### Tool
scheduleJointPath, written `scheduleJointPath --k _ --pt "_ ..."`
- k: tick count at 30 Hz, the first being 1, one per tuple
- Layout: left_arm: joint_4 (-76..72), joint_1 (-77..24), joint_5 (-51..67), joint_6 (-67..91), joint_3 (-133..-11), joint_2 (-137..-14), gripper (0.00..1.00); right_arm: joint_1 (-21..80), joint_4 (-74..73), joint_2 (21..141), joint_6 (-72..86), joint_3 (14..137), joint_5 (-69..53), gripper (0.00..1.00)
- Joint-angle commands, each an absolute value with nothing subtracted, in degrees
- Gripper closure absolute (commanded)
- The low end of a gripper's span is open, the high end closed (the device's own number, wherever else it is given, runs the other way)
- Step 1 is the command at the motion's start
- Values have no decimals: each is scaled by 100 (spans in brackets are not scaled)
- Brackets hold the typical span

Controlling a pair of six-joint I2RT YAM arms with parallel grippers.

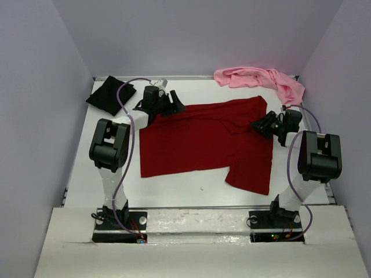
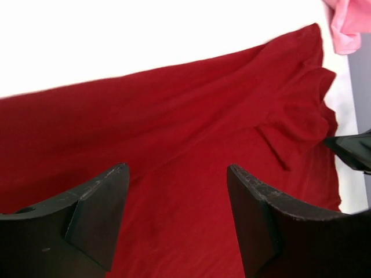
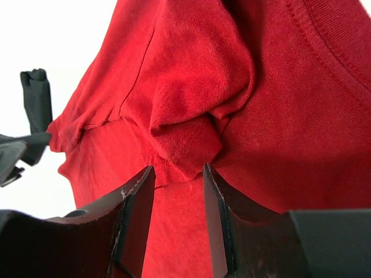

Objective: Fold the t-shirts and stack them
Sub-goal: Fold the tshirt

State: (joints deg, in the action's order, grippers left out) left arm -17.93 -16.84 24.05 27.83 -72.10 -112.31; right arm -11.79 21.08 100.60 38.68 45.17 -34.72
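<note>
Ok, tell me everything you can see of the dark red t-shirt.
The dark red t-shirt is soft knit cloth with stitched hems, spread mostly flat but wrinkled across the middle of the white table. Its right edge is bunched into a fold at the tips of the right claw; whether it's pinched is unclear. The left claw hangs open above its left end.

The middle of the table (image 1: 174, 192) is covered by the red shirt (image 1: 203, 139). The far left corner is taken by the black shirt (image 1: 109, 95), the far right by the pink shirt (image 1: 261, 78). Bare strips are left along the near edge and between the two far shirts.
</note>
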Motion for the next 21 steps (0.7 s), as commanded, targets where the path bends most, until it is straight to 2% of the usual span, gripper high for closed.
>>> scheduleJointPath --k 1,18,19,21 --pt "-2057 -1810 2654 2839 -7804 -11337 23 -1107 2312 10134 3797 4684 -3340 55" --pt "-1170 -1837 2189 2180 -8464 -11549 23 -835 2039 10257 3569 4895 -2734 56" --pt "-1160 -1837 2171 2154 -8473 -11558 23 -835 2039 10266 3568 4896 -2707 57" --pt "-1143 -1828 2145 2136 -8490 -11610 23 -835 2030 10301 3577 4939 -2654 66"
